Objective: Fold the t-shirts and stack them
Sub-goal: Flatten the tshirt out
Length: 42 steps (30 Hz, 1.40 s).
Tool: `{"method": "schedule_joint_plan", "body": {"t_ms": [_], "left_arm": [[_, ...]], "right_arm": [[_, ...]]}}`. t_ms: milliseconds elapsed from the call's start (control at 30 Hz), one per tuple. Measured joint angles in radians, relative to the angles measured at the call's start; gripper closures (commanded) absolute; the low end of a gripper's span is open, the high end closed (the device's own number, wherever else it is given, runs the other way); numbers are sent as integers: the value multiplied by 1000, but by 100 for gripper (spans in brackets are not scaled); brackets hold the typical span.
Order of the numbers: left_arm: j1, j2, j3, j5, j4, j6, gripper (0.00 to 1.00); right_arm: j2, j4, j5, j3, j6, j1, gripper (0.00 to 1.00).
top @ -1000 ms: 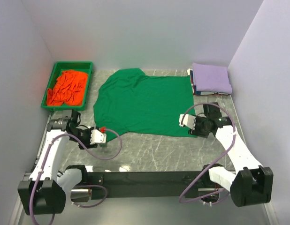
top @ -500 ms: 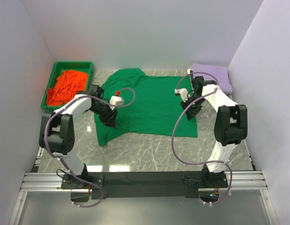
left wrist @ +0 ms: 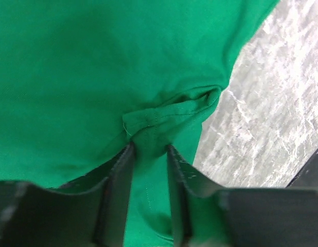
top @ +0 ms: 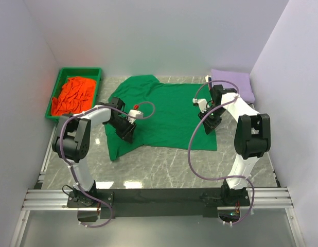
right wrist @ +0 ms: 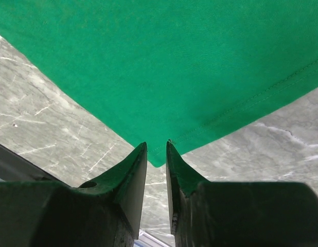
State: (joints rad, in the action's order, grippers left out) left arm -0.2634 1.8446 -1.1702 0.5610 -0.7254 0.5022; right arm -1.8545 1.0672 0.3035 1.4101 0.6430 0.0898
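Spread flat mid-table (top: 174,164), green shirt (top: 169,110) is prob. laid out so both near corners can be lifted & folded over. L gripper (left wrist: 149,150): jaws closing on a bunched bit of hem, near-left edge. R gripper (right wrist: 156,146): jaws nearly together, just above near-right hem corner. Count: 1 green shirt, 1 orange shirt (top: 72,95) crumpled in 1 tray (top: 79,70), 1 lavender shirt (top: 236,78) folded far right; under it, can't tell.

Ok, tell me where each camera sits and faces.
Top: above and behind the robot, looking down at the table; left arm, right arm show.
Left wrist: on that arm, facing the green shirt bunched at the left gripper.
Right wrist: on that arm, facing a shirt corner at the right gripper.
Shared: the green shirt.
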Motion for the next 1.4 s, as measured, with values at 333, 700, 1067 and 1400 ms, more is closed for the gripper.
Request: {"method": "schedule_joint_plan", "body": {"t_ms": [333, 700, 1067, 1400], "left_arm": [[-179, -136, 103, -15, -1, 74, 84], [-374, -268, 201, -35, -80, 234, 45], [39, -254, 27, -27, -71, 187, 63], [110, -60, 13, -249, 83, 80, 78]], "right_arm": [[0, 5, -8, 11, 1, -12, 71], [-2, 24, -22, 15, 6, -12, 71], [-63, 31, -56, 49, -24, 11, 74], [-164, -25, -165, 35, -75, 47, 77]]}}
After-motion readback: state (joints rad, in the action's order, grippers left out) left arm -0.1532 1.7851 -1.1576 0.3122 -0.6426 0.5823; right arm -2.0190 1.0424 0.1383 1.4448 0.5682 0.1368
